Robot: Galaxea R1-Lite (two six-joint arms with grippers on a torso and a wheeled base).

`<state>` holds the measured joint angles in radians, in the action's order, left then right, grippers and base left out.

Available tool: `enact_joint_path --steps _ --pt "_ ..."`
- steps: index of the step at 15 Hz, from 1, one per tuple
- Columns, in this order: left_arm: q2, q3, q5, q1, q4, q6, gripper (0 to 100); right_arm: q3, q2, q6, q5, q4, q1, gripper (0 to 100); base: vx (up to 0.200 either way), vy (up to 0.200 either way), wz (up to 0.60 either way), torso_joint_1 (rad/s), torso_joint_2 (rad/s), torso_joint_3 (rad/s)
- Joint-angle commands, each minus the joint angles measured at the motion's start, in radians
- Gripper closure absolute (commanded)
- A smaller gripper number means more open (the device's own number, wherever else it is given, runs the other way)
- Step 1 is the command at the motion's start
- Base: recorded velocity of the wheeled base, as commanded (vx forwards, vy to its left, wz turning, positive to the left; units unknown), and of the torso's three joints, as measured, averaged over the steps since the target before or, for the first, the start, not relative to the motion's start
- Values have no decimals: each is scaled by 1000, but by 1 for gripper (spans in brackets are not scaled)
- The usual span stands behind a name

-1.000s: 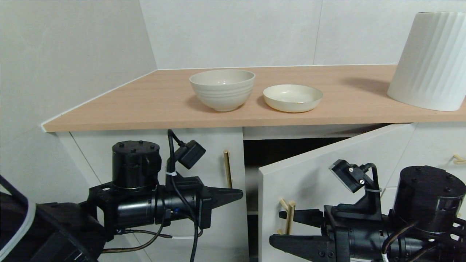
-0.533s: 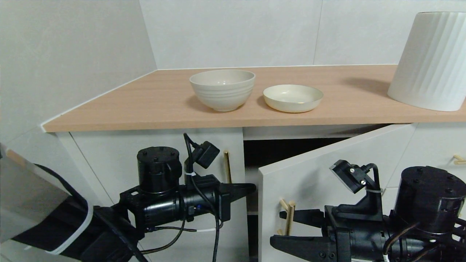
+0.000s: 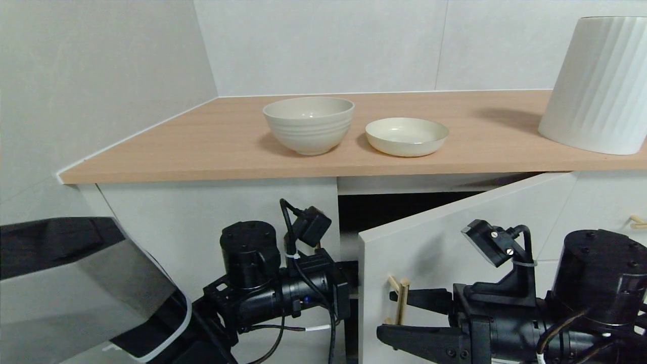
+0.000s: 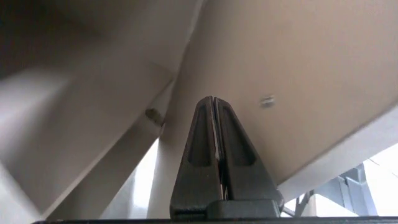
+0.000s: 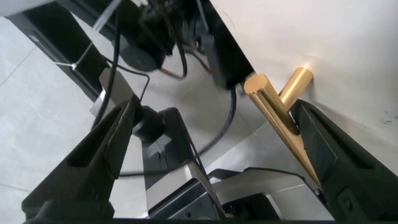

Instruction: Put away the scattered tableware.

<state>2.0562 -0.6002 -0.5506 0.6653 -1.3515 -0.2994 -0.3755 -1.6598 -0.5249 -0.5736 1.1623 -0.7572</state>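
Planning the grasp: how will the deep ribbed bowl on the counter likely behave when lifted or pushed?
The bowl looks rigid, probably ceramic, so it is likely fragile if knocked. Its glossy surface may slip when pinched. Its narrow foot under a wide mouth suggests it could tip if pushed near the rim.

Cream ridged bowl (image 3: pixel 308 124), pale dish (image 3: pixel 406 135), perhaps gold-rimmed, wood-grain counter (image 3: pixel 202 149)

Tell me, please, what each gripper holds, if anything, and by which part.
Nothing is held. The right gripper stands open around the brass bar handle of the white cabinet door; the left gripper is shut, empty.
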Motion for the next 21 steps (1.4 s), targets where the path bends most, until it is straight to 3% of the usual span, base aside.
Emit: enact_joint_path --steps 1,6,9,10,12,16,21 --pt "13 -1 1 23 -14 0 100 0 2 0 6 0 -1 0 0 0 0 0 0 0" --pt "5 -3 6 27 -28 2 100 40 5 28 67 -1 9 0 0 0 0 0 0 0" --pt "-4 -3 6 27 -29 2 100 141 18 172 239 -1 29 0 0 0 0 0 0 0" --pt "-7 -4 6 27 -29 2 100 199 61 227 345 -1 36 0 0 0 0 0 0 0" --pt "-1 -23 6 27 -26 2 100 219 166 235 397 -23 36 0 0 0 0 0 0 0" --pt "1 -33 5 28 -23 2 100 147 379 233 409 -394 38 0 0 0 0 0 0 0" --pt "-4 -27 6 43 -23 2 100 109 480 233 411 -544 44 0 0 0 0 0 0 0"
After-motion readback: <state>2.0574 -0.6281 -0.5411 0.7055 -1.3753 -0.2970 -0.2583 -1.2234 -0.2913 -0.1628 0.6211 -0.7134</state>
